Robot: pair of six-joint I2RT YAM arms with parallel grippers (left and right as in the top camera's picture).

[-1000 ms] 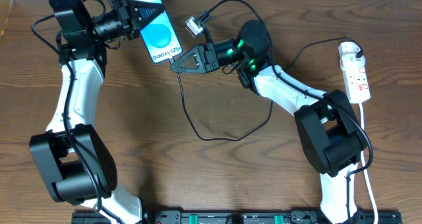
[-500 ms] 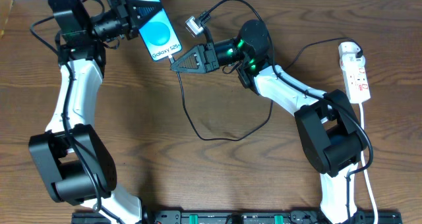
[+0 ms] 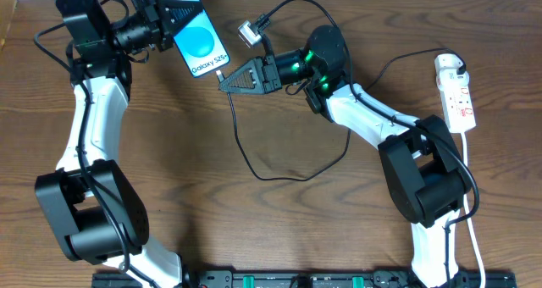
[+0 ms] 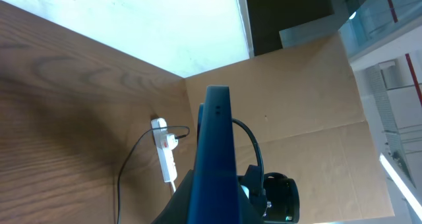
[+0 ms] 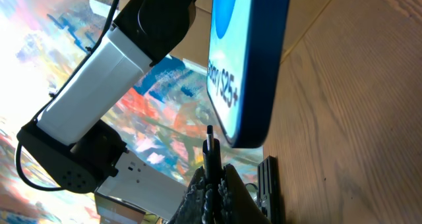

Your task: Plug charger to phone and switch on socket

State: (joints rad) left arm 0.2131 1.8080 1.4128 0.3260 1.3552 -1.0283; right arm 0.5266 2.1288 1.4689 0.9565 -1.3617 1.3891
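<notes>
At the upper end of the phone [image 3: 200, 44], the left gripper [image 3: 175, 19] is closed on the handset and holds it clear of the bench [image 3: 254, 229]. The screen faces up: light blue with a round blue blob and dark "Galaxy S25+" text. The phone sits at a slant, its lower end toward the right arm. In the left wrist view the phone [image 4: 214, 158] shows edge-on as a dark blue slab.

Just beside the phone's lower end, the right gripper [image 3: 229, 80] is closed on the plug end of the charger. In the right wrist view the plug tip [image 5: 210, 143] sticks out from between the right gripper [image 5: 211, 184] fingers. It stands right next to the lower corner of the phone [image 5: 247, 66], on the screen side. It is not seated in the port. I cannot tell whether it touches the casing.

Below the phone, the black charger cable [image 3: 254, 165] drops from the right gripper and loops across the bench. It then runs off to the right, passing under the right arm.

Well to the right of the phone, the white power strip [image 3: 457, 93] lies flat on the bench. Red switch marks show on its top face. A white adapter [image 3: 450, 65] sits at its far end with a black cable leading into it. The switch position is too small to read. In the left wrist view the power strip [image 4: 165, 158] appears to the left of the phone's edge.
</notes>
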